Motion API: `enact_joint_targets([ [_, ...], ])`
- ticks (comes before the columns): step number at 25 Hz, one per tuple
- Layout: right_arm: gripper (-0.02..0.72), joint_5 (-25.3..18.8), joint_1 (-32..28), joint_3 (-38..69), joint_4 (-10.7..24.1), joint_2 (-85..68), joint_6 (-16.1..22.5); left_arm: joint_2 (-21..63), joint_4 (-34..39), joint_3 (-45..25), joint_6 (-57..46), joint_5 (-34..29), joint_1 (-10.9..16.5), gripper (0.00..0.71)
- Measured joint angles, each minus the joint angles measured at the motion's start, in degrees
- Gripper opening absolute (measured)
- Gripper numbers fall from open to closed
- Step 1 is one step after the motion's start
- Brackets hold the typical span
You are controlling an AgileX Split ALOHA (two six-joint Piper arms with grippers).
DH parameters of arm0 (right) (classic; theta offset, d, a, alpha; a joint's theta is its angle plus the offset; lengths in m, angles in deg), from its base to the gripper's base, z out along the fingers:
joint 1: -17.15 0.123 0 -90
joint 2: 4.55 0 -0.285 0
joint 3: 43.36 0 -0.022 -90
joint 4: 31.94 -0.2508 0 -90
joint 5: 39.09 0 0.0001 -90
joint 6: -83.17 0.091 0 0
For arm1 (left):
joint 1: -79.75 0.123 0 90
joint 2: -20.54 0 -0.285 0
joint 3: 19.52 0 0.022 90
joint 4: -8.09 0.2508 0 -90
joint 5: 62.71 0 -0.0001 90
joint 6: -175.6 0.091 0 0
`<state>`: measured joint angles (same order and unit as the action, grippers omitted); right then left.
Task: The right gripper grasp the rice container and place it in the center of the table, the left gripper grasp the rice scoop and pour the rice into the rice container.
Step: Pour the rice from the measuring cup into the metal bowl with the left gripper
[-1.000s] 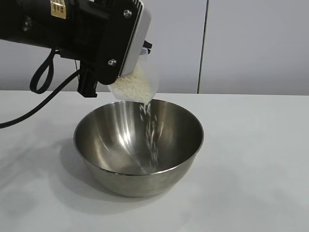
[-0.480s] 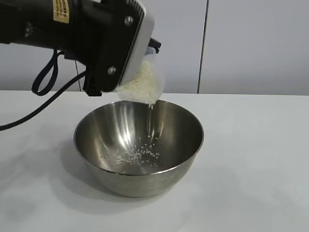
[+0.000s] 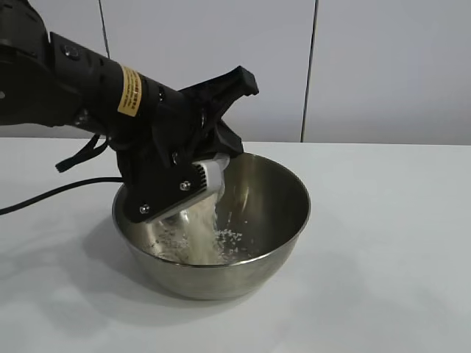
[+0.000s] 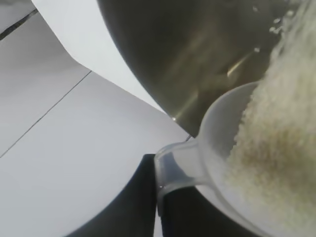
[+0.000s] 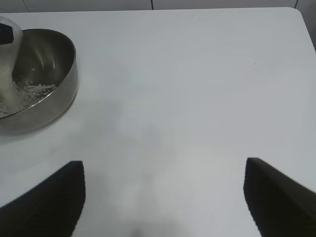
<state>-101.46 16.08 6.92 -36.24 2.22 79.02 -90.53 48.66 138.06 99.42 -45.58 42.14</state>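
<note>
The left gripper (image 3: pixel 210 173) is clenched on the tab handle of the rice scoop (image 4: pixel 217 148) and holds it tipped inside the rice container (image 3: pixel 243 272). Rice (image 3: pixel 199 232) streams down into a heap at the bottom. The container stands on the table (image 3: pixel 383 257), away from its edges. The right gripper (image 5: pixel 163 197) hangs released above bare tabletop, well apart.
</note>
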Motion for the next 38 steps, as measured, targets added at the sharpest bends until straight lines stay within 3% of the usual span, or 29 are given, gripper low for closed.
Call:
enact_joint_targets([
  [11,0.599,0.00,0.00,0.00,0.00,0.00,0.00,0.00,10.17,1.32,2.92,-1.92,0.00,0.006],
  [28,0.599,0.00,0.00,0.00,0.00,0.00,0.00,0.05,11.20,1.32,2.49,-2.28,-0.72,0.015],
  [32,0.599,0.00,0.00,0.00,0.00,0.00,0.00,0.05,5.96,1.32,-9.41,1.93,-0.72,0.015],
  [38,0.599,0.00,0.00,0.00,0.00,0.00,0.00,0.05,-9.57,1.32,-48.12,20.82,-0.72,0.015],
])
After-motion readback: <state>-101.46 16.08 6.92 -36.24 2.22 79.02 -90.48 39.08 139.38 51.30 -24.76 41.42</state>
